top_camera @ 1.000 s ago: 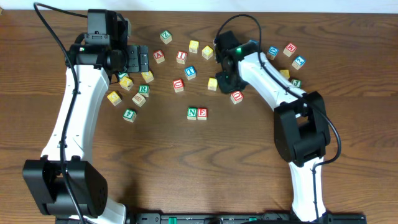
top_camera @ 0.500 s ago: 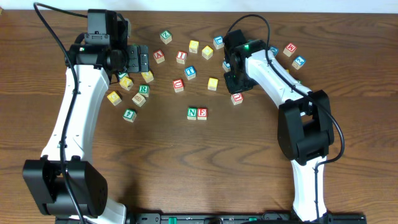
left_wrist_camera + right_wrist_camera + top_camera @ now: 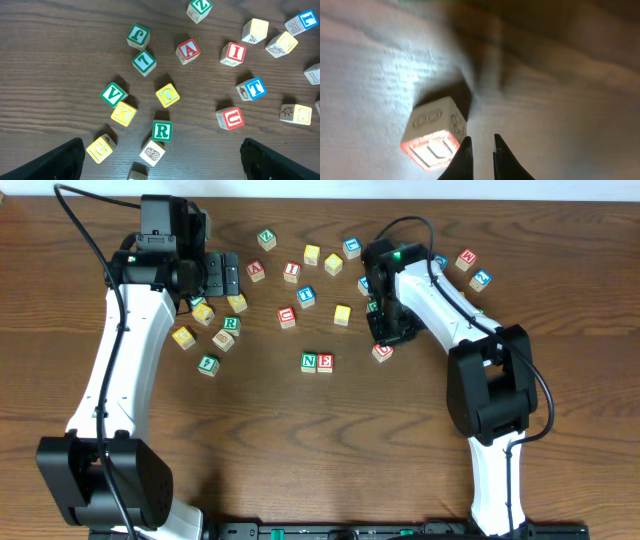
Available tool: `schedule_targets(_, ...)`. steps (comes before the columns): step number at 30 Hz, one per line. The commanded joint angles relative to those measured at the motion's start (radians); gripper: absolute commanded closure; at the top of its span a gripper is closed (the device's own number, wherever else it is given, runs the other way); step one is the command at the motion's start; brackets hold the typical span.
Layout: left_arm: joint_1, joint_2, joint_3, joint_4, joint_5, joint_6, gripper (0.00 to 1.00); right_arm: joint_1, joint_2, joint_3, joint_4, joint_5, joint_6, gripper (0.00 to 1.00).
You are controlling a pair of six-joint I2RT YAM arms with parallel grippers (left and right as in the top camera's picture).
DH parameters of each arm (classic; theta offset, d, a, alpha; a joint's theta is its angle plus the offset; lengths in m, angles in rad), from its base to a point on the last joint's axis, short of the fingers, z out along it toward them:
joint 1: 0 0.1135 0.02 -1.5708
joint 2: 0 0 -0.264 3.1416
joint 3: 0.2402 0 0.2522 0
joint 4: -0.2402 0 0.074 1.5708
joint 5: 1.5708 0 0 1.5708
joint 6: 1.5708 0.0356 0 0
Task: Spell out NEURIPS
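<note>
Right pincer (image 3: 481, 142) clenched on nothing, tips just right of the red cube (image 3: 434, 132); it may shove or spin the cube instead of grasping. Left pincer (image 3: 162, 157) released, idle.

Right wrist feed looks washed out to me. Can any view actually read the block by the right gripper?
Right wrist: the table is blurred and overexposed, and the red-framed cube glares beside the right gripper, but its letter U is still readable. Overhead: sharp and evenly lit, but that cube is too small to read. Left wrist: crisp, with legible letters, but it does not show that cube.
</note>
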Motion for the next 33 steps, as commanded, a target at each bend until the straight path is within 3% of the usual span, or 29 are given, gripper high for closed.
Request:
schedule_targets(1, 0.002, -0.023, 0.023, -0.004, -0.009, -0.001, 0.02, 0.006, -0.01, 0.013, -0.016, -0.027, 0.016, 0.91)
schedule_targets(11, 0.002, -0.023, 0.023, -0.004, -0.009, -0.001, 0.02, 0.013, -0.01, 0.013, -0.028, -0.089, 0.016, 0.92)
schedule_targets(16, 0.002, -0.023, 0.023, -0.004, -0.009, -0.001, 0.02, 0.011, -0.023, 0.016, -0.006, -0.088, 0.016, 0.99)
schedule_targets(20, 0.002, -0.023, 0.023, -0.004, -0.009, -0.001, 0.02, 0.011, -0.087, 0.028, 0.022, -0.087, 0.032, 0.91)
schedule_targets(24, 0.002, -0.023, 0.023, -0.004, -0.009, -0.001, 0.02, 0.01, -0.166, 0.028, 0.038, -0.084, 0.061, 0.71)
schedule_targets(28, 0.002, -0.023, 0.023, -0.004, -0.009, -0.001, 0.02, 0.011, -0.174, 0.021, 0.014, -0.089, 0.064, 0.63)
schedule_targets(33, 0.002, -0.023, 0.023, -0.004, -0.009, -0.001, 0.02, 0.024, -0.166, -0.028, 0.045, -0.103, 0.027, 0.62)
